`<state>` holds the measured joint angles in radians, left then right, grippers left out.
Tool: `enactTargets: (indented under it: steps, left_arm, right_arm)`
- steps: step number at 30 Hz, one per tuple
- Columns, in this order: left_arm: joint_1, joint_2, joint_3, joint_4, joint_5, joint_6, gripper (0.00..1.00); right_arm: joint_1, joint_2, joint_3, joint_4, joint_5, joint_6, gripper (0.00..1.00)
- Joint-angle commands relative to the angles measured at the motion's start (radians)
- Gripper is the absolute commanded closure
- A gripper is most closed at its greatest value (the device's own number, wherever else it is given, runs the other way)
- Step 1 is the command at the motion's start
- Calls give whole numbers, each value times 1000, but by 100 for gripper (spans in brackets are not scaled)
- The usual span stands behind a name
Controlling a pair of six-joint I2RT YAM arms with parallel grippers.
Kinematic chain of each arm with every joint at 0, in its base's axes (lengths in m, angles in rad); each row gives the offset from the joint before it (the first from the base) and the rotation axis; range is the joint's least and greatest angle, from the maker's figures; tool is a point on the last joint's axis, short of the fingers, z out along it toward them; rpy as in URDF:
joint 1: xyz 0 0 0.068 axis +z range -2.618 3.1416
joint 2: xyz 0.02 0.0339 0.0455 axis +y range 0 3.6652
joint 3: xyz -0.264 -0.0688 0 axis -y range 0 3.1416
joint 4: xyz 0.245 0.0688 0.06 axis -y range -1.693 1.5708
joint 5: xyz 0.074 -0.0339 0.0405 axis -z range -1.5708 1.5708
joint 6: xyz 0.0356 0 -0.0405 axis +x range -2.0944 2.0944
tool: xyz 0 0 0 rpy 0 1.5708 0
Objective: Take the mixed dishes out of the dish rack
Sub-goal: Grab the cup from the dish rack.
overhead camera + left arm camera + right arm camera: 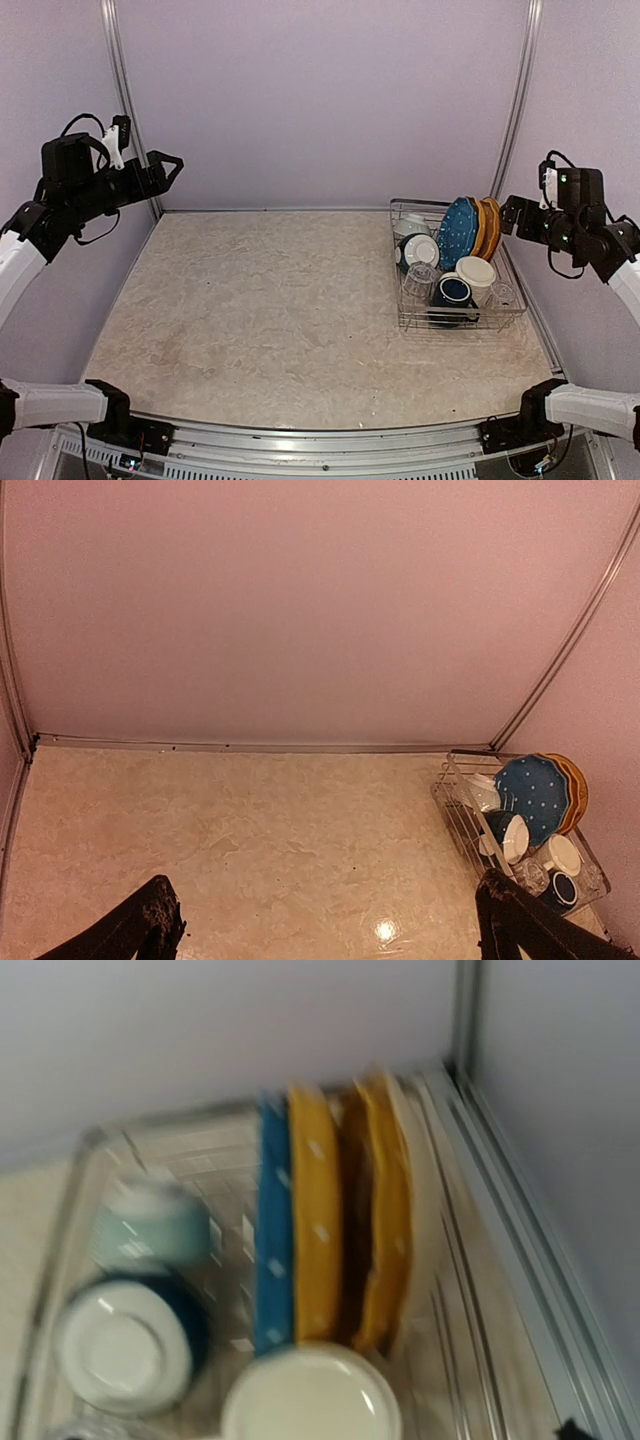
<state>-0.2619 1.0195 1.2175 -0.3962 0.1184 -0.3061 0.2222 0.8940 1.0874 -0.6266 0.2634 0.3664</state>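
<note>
Sitting at the far right corner of the table (260,300), the dish rack (404,300) is loaded w/ all its dishes. A blue plate (458,232) stands on edge in the far part. The orange-yellow plates (488,226) are just right of it, also on edge. The right wrist cam, though blurred, shows what looks like a cream plate (418,1210) at the right end of that row. The teal bowl (419,251) leans at the rack's left side, pale underside showing. A clear glass (418,284) is in the near left corner, w/ the dark blue mug (455,292) just right of it & the cream mug (476,271) just beside that, on its far right.

The left gripper (173,168) hangs high over the far left corner, well apart from the rack, jaws spread wide. Its fingers (150,920) show at both bottom corners of its own cam, w/ nothing between them. The right gripper (510,214) hovers just right of the plates, above the rack's far right edge. Its jaws are spread wide, though its own cam is blurred & shows almost none of the fingers.
</note>
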Motion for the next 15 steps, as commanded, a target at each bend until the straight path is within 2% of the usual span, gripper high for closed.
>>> enactTargets:
  steps: [1,8,15]
  left_arm:
    - [10,24,36,21,62,27,1]
    - [9,55,54,18,101,26,1]
    - [6,62,57,18,113,23,1]
  right_arm:
    - [-19,69,31,-127,60,43,0]
    - [-23,103,-17,-58,26,-36,0]
    - [-30,214,32,-94,128,-49,0]
